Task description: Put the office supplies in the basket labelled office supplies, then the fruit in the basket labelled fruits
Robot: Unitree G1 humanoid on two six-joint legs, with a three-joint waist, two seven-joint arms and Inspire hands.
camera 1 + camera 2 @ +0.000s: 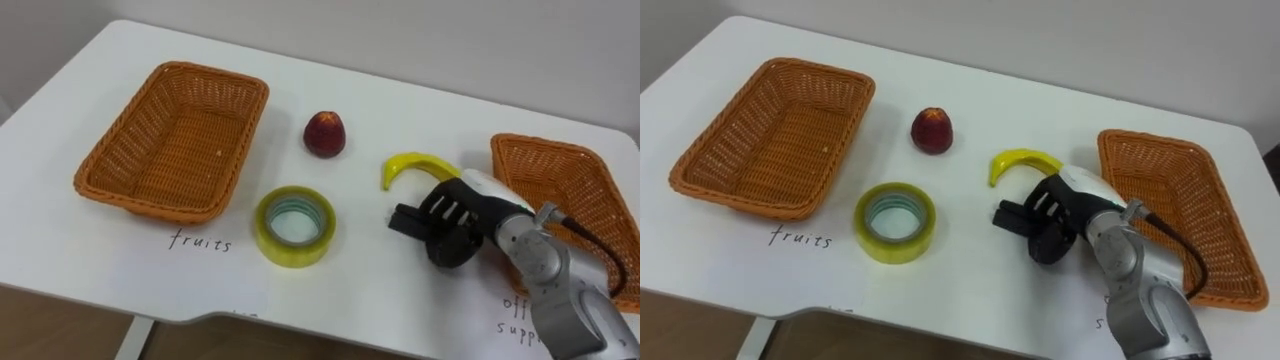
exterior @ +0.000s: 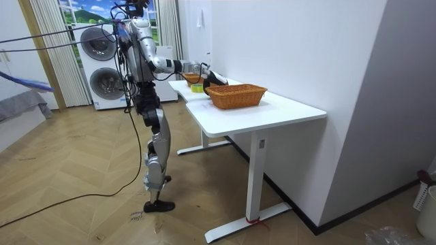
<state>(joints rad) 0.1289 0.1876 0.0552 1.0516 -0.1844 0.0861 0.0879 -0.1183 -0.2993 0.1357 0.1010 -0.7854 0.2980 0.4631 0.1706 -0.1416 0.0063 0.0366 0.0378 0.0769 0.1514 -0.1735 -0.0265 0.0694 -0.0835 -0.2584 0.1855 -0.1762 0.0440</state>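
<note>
A yellow banana (image 1: 408, 166) lies on the white table (image 1: 400, 100) right of centre. My right hand (image 1: 455, 222) is down at the table top just in front of the banana's right end. Its fingers are loosely bent around a black object that sticks out to the left. A red, peach-like fruit (image 1: 325, 133) stands in the middle of the table. In front of it lies a roll of yellow tape (image 1: 294, 226). The wicker basket (image 1: 180, 140) at the left has a handwritten "fruits" label (image 1: 200, 241) before it. A second wicker basket (image 1: 560, 190) stands at the right, just behind my right forearm.
The table's front edge runs close below the tape and my arm. In the room view I stand at the long front side of the table (image 2: 286, 109), reaching over it. Two stacked washing machines (image 2: 99, 64) are behind me, and a wall runs along the table's far side.
</note>
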